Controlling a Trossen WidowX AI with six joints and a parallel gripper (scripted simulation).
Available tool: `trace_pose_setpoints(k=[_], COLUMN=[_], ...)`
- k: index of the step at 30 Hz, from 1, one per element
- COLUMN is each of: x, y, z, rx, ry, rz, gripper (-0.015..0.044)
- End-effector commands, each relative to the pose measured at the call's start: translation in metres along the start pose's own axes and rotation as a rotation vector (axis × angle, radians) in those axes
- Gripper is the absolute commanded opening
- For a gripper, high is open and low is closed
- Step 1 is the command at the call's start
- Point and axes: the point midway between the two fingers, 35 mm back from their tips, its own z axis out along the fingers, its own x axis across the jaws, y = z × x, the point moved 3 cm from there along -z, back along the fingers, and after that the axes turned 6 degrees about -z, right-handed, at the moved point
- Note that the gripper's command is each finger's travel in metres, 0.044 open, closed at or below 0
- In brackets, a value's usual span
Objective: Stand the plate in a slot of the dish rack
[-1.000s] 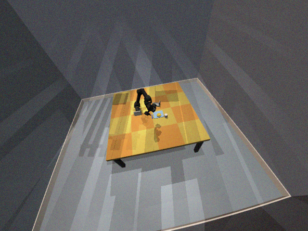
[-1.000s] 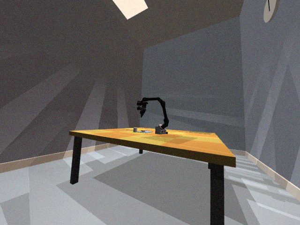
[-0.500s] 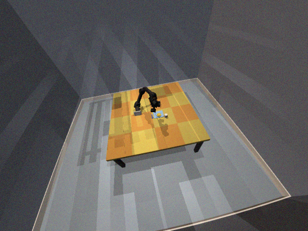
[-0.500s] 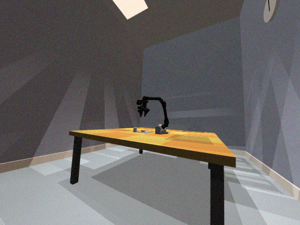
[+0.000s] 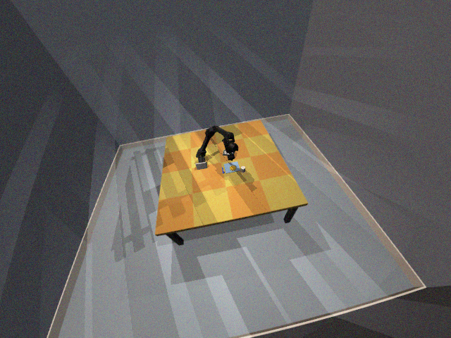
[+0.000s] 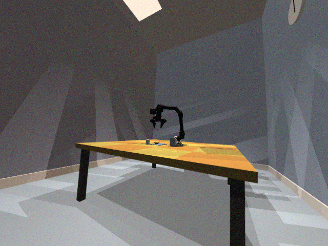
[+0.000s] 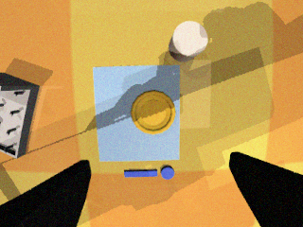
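The yellow round plate (image 5: pixel 232 167) (image 7: pixel 152 112) lies flat on a light blue mat (image 5: pixel 227 165) (image 7: pixel 114 147). The dish rack (image 5: pixel 225 153) (image 7: pixel 11 113) appears to be the dark-edged tray with a pale floor and short dark pegs, cut off at the left of the wrist view. It is partly hidden behind the gripper in the top view; I cannot make it out in the exterior view. My gripper (image 5: pixel 230 158) (image 6: pixel 158 127) (image 7: pixel 161 164) is open and empty, pointing down high above the table, with the mat and plate below and a little ahead of the fingers.
A white cup (image 5: pixel 242 168) (image 6: pixel 147 141) (image 7: pixel 189 39) stands upright beside the mat. A blue bar (image 7: pixel 140 173) and a small blue disc (image 7: pixel 168 172) lie along the mat's opposite edge. A grey box (image 5: pixel 201 165) (image 6: pixel 173 141) stands by the arm's base.
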Motion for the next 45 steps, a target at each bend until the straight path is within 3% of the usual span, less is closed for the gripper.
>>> trace_pose_setpoints(k=[1, 3, 9, 45], x=[0.004, 0.003, 0.002, -0.001], y=[0.002, 0.004, 0.005, -0.003], z=[-0.003, 0.009, 0.108, 0.156], rx=[-0.006, 0.010, 0.126, 0.130], ry=[-0.004, -0.004, -0.014, -0.014], rz=[-0.029, -0.026, -0.004, -0.003], gripper=[0.0400, 0.0400, 0.0400, 0.0400])
